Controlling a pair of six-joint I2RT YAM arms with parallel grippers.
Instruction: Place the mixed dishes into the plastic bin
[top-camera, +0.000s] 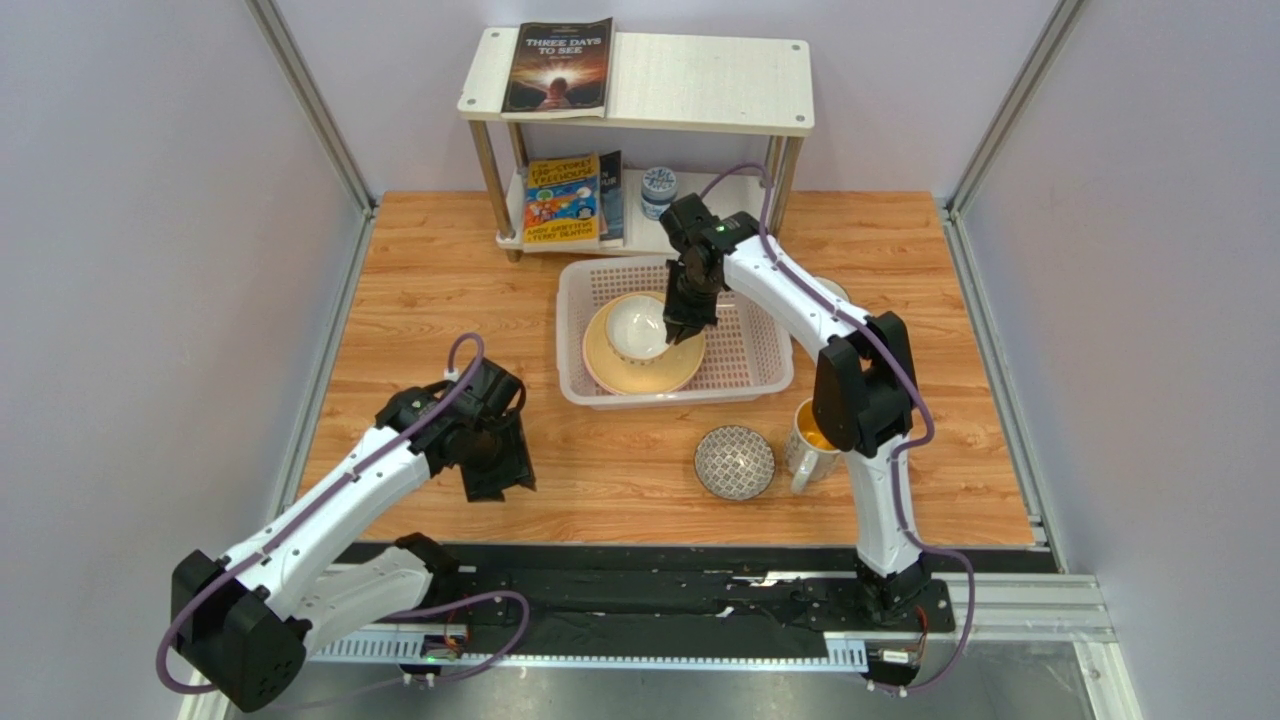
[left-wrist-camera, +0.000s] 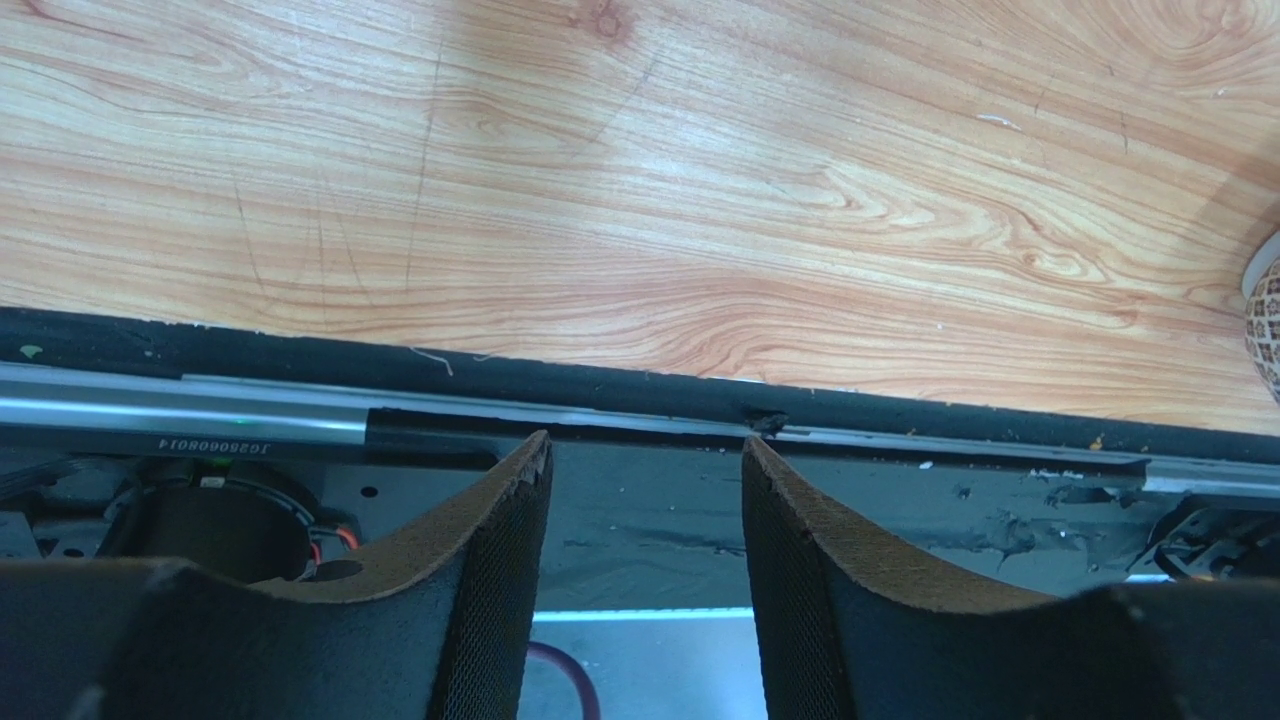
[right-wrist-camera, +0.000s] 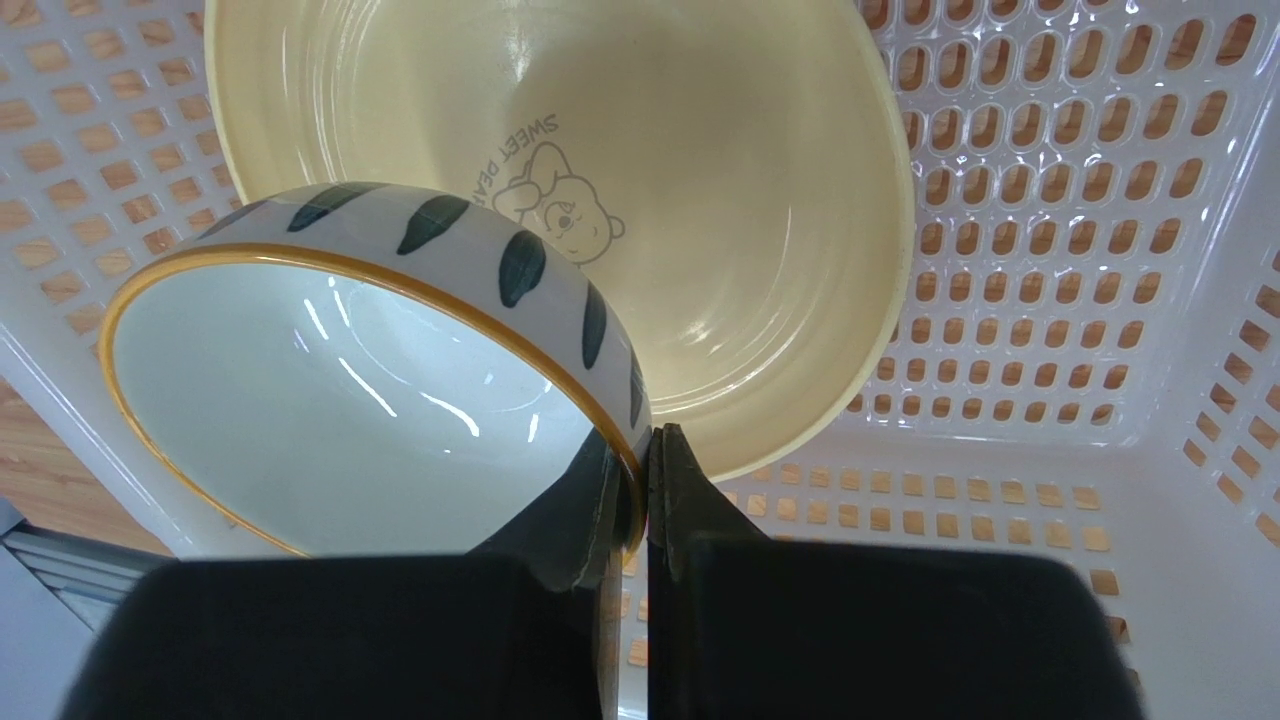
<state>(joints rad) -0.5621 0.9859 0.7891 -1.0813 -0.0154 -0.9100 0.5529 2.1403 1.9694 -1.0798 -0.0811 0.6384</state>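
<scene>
Two arms share the wooden table (top-camera: 451, 300), and only the right one has work in hand. The plastic bin (top-camera: 751, 368), largest of the task's things, sits just above the centre of the top view, below the white shelf (top-camera: 646, 83). Inside it, toward its left side, lies the pale yellow plate (top-camera: 609, 372), and over that plate is a small white bowl (top-camera: 637, 324). The right gripper (top-camera: 694, 312) is clamped on this bowl's rim. In the wrist view its jaws pinch the wall, one finger inside and one outside, and the bowl hangs tilted with its mouth toward the lower left of that frame. Whether its base touches the plate I cannot tell.

The step in hand looks like setting the bowl down. Done well, that means lowering until the bowl bears on the plate's hollow and levelling it. The fingers should then part only slightly and lift straight up, so the inner one does not drag the rim. A drop from height could chip either dish.

Lower right of centre, the grey patterned bowl (top-camera: 735, 462) and the mug (top-camera: 809, 438) stand on the table outside the bin. The left gripper (top-camera: 496, 468), left of centre, hangs with jaws apart, holding nothing.
</scene>
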